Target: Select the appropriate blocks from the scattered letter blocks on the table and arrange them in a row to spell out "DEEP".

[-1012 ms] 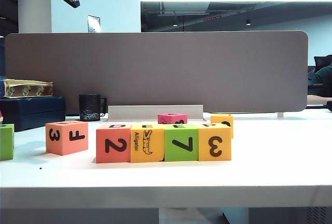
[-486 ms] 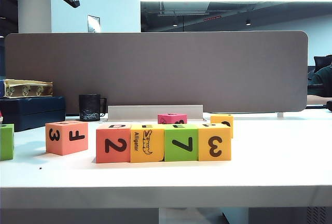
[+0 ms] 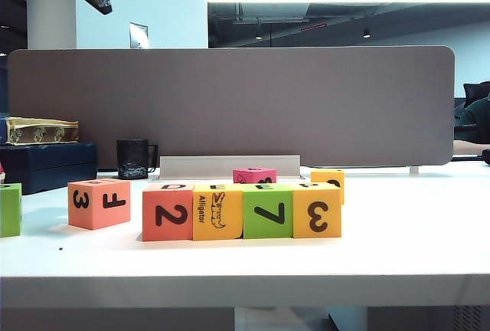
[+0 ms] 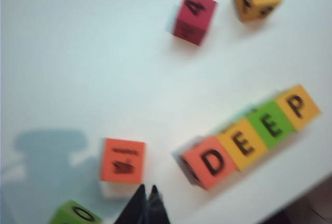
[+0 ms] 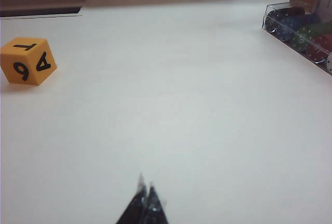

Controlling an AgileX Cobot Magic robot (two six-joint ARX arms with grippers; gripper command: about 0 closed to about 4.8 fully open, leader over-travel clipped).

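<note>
Four blocks in a touching row near the table [image 3: 398, 254] front edge, tops reading D-E-E-P.

Row from the exterior view, left to right: coral block [image 3: 168, 214] with "2", yellow block [image 3: 217, 211] with alligator picture, green block [image 3: 267, 211] with "7", yellow block [image 3: 316, 210] with "3". Coral F block [image 3: 98, 203] sits apart on the left, pink block [image 3: 254, 175] and another yellow block [image 3: 330, 176] behind the row, green block [image 3: 9, 208] at far left edge. Left gripper [image 4: 146, 203] clenched, empty, hovering above the table near the coral F block. Right gripper [image 5: 145, 195] fingertips together, holding nothing, over bare table well away from a yellow cube [image 5: 27, 60]; clear case of chips [image 5: 298, 29] at the side.
</note>
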